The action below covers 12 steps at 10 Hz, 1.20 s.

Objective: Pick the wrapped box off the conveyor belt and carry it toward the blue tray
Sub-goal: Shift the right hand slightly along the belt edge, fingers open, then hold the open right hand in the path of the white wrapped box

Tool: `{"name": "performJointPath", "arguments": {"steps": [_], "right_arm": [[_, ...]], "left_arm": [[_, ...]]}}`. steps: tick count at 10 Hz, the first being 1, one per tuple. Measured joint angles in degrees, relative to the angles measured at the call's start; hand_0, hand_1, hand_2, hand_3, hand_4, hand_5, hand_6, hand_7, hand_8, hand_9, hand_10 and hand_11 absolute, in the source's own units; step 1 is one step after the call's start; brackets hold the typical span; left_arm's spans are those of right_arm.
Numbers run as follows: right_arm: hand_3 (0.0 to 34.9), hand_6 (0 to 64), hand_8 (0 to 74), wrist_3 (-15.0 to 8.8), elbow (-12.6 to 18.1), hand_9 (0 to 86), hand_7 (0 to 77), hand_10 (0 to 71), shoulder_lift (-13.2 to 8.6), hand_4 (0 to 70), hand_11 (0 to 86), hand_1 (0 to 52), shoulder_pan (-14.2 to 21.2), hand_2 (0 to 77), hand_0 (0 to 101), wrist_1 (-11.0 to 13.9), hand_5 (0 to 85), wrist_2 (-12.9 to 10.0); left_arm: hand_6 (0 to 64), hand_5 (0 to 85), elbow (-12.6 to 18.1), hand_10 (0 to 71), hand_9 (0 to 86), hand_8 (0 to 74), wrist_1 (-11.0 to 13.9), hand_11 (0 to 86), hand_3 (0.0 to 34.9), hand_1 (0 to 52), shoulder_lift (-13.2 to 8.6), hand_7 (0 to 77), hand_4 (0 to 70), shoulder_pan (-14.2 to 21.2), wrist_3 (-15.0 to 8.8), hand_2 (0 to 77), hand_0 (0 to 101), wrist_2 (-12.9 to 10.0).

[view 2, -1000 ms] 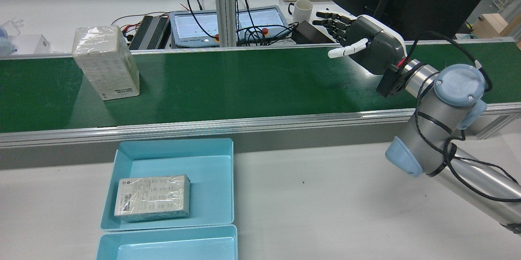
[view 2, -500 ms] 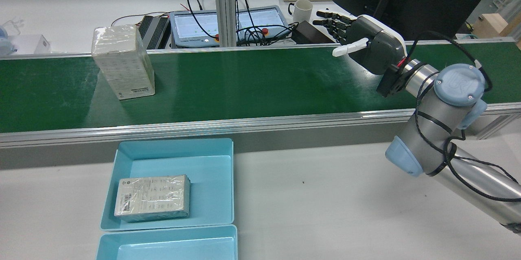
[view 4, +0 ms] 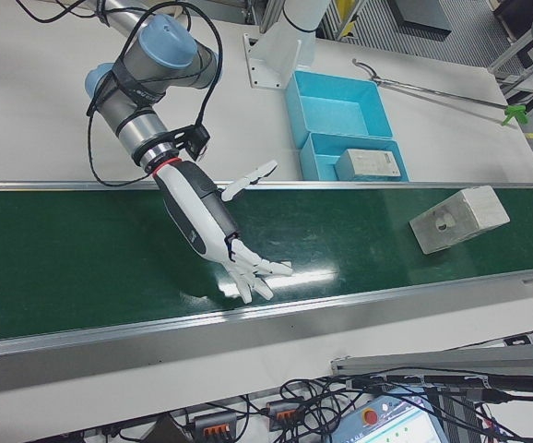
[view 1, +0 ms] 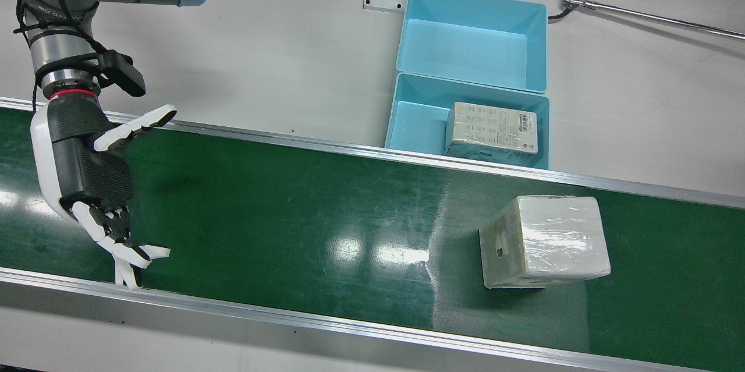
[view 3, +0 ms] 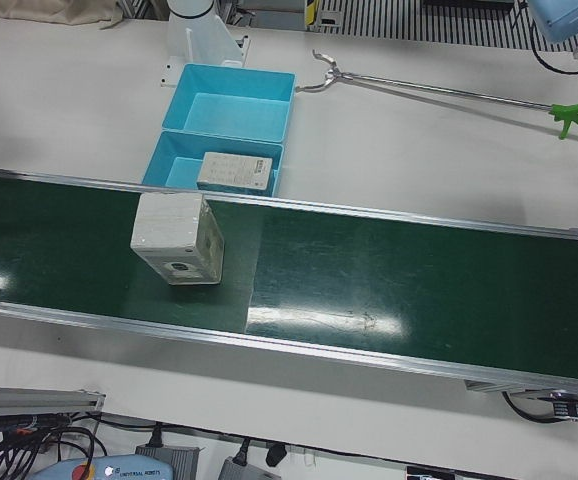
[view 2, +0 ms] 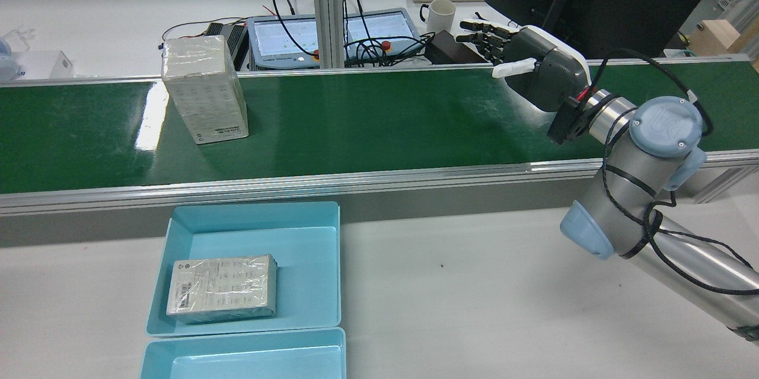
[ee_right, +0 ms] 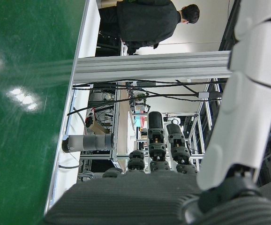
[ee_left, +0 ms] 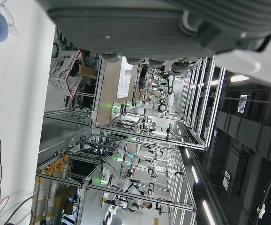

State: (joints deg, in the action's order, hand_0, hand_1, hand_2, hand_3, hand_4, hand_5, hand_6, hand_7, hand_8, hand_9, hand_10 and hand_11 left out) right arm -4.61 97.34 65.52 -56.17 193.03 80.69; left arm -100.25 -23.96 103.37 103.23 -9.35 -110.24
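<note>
The right hand (view 1: 87, 174) is hovering over the belt (view 1: 302, 215), fingers spread wide apart and holding nothing. Its palm is turned sideways along the belt, facing the box (view 1: 544, 242), and its fingertips (view 1: 129, 264) are reaching nearly to the belt's rail on the operators' side. The thumb (view 1: 137, 126) is sticking out above the rail on the robot's side. In the rear view this hand (view 2: 536, 67) is sitting over the far right part of the belt (view 2: 367, 118), with the right arm (view 2: 640, 177) bending up from the desk (view 2: 474, 290) behind it.

The left hand (ee_left: 173, 28) is showing as a grey palm edge in its own camera; its fingers are open.

The box is standing on the belt, well apart from the right hand, wrapped in clear film, with no hand touching it. In the rear view the box (view 2: 204, 89) is standing upright close to the belt's far rail, toward its left end.

Two blue trays are sitting on the desk just beside the belt's near rail, touching each other. The tray (view 1: 407, 121) nearest the belt is holding a second wrapped box (view 1: 493, 129) lying flat. The other tray (view 1: 471, 40) is sitting behind it.

A grabber tool (view 1: 634, 8) is lying on the desk beyond the trays.
</note>
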Motion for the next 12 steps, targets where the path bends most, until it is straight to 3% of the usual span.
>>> {"name": "performJointPath", "arguments": {"steps": [5, 6, 7, 12], "right_arm": [[0.0, 12.5, 9.8, 0.50, -0.29, 13.6, 28.4, 2.7, 0.10, 19.6, 1.1, 7.6, 0.16, 9.3, 43, -1.47, 14.2, 0.00], [0.0, 13.1, 9.8, 0.50, -0.42, 13.1, 29.5, 0.0, 0.11, 19.6, 5.4, 7.6, 0.15, 10.4, 43, -1.86, 14.7, 0.04], [0.0, 9.8, 4.9, 0.49, -0.53, 10.4, 26.7, 0.0, 0.11, 16.9, 1.6, 9.8, 0.13, 9.8, 45, -2.05, 14.7, 0.06], [0.0, 9.3, 5.5, 0.16, -0.97, 7.1, 22.9, 0.5, -0.05, 12.0, 1.1, 13.6, 0.80, 8.2, 46, -2.04, 12.5, 0.10]], "left_arm": [[0.5, 1.1, 0.00, 0.5, 0.5, 0.5, 0.00, 0.5, 0.0, 0.0, 0.00, 0.5, 0.0, 0.00, 0.00, 0.5, 0, 0.00], [0.5, 1.1, 0.00, 0.0, 0.5, 0.5, 0.00, 0.5, 0.0, 0.0, 0.00, 0.5, 0.0, 0.00, 0.00, 0.5, 0, 0.00], [0.5, 1.1, 0.00, 0.0, 0.5, 0.5, 0.00, 0.5, 0.0, 0.0, 0.00, 0.5, 0.0, 0.00, 0.00, 0.5, 0, 0.00], [0.0, 1.1, 0.00, 0.5, 0.5, 0.5, 0.00, 0.5, 0.0, 0.0, 0.00, 0.5, 0.0, 0.00, 0.00, 0.5, 0, 0.00]]}}
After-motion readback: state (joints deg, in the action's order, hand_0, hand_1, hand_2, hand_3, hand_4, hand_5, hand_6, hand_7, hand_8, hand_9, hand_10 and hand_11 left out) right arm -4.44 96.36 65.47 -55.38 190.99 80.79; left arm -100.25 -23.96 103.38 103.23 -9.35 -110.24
